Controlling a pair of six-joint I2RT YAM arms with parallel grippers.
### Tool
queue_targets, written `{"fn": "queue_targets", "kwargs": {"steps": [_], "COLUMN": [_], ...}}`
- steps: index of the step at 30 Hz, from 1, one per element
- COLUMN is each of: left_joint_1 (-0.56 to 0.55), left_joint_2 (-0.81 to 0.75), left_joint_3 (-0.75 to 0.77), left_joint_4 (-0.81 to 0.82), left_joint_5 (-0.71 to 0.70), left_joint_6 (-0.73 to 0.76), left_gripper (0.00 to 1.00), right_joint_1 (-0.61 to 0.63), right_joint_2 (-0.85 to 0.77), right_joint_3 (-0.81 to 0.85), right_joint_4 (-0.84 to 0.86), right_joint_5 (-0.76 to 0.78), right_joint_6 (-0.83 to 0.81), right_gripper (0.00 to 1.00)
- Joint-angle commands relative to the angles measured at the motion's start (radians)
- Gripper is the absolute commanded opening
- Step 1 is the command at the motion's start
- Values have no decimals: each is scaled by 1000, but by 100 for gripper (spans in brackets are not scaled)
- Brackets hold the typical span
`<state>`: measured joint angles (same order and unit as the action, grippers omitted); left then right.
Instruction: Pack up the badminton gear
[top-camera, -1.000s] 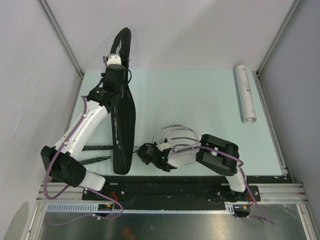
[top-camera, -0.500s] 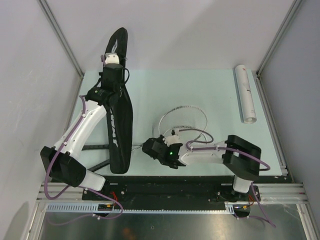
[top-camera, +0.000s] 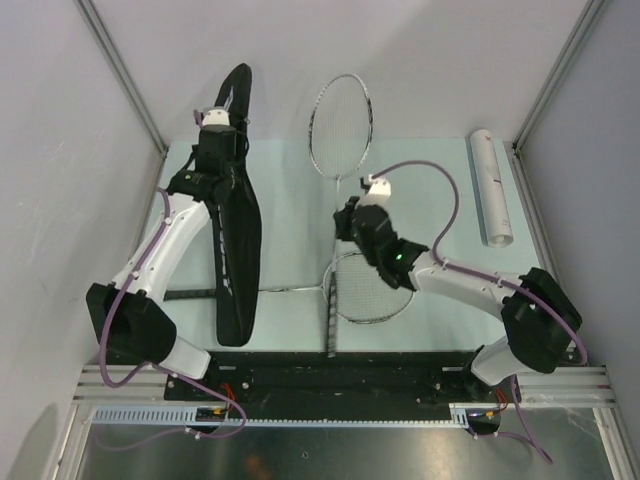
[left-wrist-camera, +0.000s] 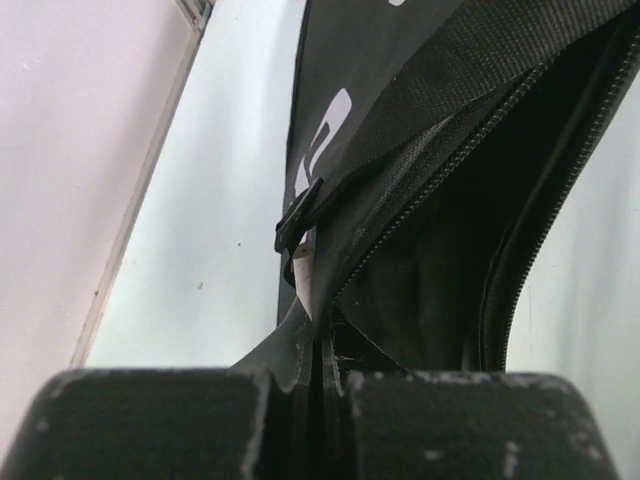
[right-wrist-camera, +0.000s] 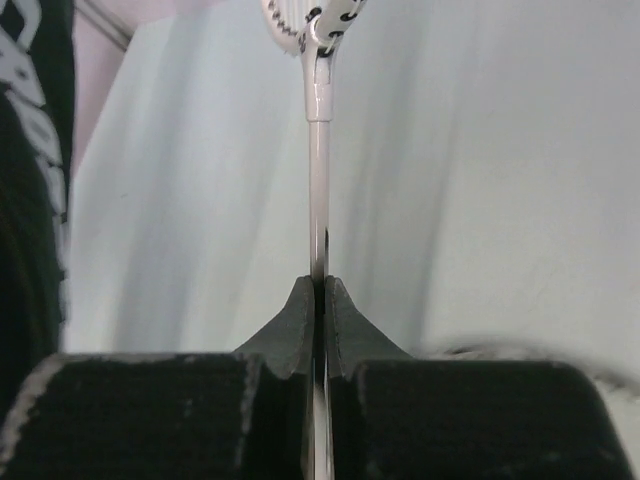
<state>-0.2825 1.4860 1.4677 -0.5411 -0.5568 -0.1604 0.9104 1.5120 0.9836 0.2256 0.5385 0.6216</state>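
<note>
My right gripper (right-wrist-camera: 318, 292) clamps the silver-white racket (right-wrist-camera: 318, 170) by its shaft, head straight ahead; my left gripper (left-wrist-camera: 318, 335) pinches the black bag (left-wrist-camera: 420, 150) at its edge.

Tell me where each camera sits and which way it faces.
Top external: fixed above and behind, looking down on the table; left arm and right arm show whole, left pincer on the black bag, right pincer on a racket.
Left wrist: looking along its shut pincer into the bag's open zip.
Right wrist: looking along its shut pincer up the racket's shaft, bag at left edge.
Shared: all three show the bag; top and right wrist show the racket.
</note>
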Motion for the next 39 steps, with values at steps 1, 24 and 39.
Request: {"fn": "queue_targets", "kwargs": {"steps": [1, 24, 39], "left_joint_1": [42, 213, 223], "left_joint_2": [6, 278, 209], "left_joint_3": [19, 39, 23], "left_joint_4": [43, 43, 44], "left_joint_5": [121, 416, 426], "left_joint_6": [-82, -429, -446], "left_gripper": [1, 0, 0], "right_joint_1": [-169, -300, -105], "right_joint_2": [-64, 174, 180], "right_joint_3": [111, 515, 546], "right_joint_4": [29, -656, -916], "right_joint_5": [-332, -1051, -704], "right_joint_6": [-330, -355, -365], "right_gripper": [0, 0, 0]}}
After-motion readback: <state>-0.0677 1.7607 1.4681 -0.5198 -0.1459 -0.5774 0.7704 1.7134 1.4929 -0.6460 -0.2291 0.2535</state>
